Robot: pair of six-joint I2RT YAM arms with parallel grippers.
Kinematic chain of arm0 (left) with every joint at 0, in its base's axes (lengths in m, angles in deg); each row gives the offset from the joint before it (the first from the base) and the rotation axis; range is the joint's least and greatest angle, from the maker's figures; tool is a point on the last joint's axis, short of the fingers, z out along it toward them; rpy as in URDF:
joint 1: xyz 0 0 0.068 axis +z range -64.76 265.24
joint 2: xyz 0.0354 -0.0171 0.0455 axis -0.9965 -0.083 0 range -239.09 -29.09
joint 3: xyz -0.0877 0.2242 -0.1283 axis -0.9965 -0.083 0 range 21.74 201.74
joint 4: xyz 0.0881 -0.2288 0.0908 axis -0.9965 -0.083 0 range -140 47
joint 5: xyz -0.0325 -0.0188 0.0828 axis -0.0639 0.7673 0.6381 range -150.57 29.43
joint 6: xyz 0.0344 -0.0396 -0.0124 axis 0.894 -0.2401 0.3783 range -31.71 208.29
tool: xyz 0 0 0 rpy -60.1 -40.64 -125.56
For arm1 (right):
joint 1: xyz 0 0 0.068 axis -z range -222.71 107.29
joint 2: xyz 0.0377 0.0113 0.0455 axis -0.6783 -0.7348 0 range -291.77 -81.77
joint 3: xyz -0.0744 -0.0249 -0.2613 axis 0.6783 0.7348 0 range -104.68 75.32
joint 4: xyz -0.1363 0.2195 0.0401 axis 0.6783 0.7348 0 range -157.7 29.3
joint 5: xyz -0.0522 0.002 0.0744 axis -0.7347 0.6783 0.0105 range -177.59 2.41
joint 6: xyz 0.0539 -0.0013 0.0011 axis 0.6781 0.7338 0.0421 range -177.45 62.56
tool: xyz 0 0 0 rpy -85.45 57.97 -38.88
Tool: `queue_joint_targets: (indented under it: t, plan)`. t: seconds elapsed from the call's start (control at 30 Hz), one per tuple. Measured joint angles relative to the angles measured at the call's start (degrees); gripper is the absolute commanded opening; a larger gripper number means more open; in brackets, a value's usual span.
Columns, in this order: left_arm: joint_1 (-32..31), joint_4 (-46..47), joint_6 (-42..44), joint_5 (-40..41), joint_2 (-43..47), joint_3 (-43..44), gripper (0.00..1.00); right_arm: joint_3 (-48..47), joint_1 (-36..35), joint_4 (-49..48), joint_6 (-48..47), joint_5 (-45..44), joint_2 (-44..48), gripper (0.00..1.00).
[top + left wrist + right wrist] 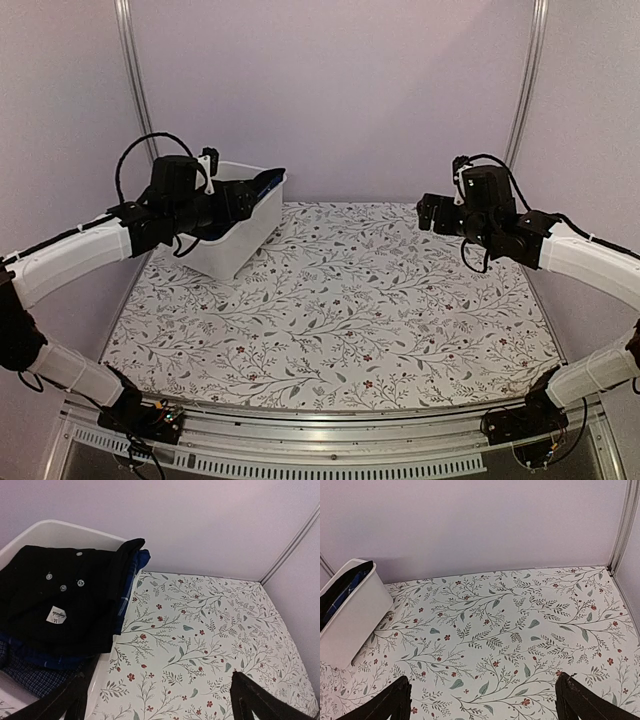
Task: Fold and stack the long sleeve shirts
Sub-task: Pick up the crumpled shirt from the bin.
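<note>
A plain black shirt (60, 600) with small pale buttons and a white label lies on top inside the white tub (55, 530). A dark blue plaid shirt (25, 672) lies under it, its edge hanging over the tub rim. My left gripper (160, 700) is open and empty, held above the tub's near right edge. In the top view it (240, 200) hovers over the tub (235, 250). My right gripper (482, 700) is open and empty, raised above the table's right side (432, 212). The tub with dark cloth shows at the left of the right wrist view (350, 610).
The table (350, 310) has a floral patterned cover. Pale purple walls and metal corner posts (525, 90) enclose the back and sides. A metal rail (330, 425) runs along the near edge.
</note>
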Motion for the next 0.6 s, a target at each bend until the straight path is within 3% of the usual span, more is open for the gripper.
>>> queue_joint_targets:
  t: [0.33, 0.6]
  plan:
    - [1.4, -3.1, 0.7, 1.4, 0.3, 2.5, 1.00, 1.0, 0.0, -2.3, -1.9, 2.0, 0.0, 0.99]
    - [7.0, -7.8, 0.8, 2.3, -3.9, 11.5, 1.00, 1.6, 0.0, -3.0, -3.3, 4.2, 0.4, 0.99]
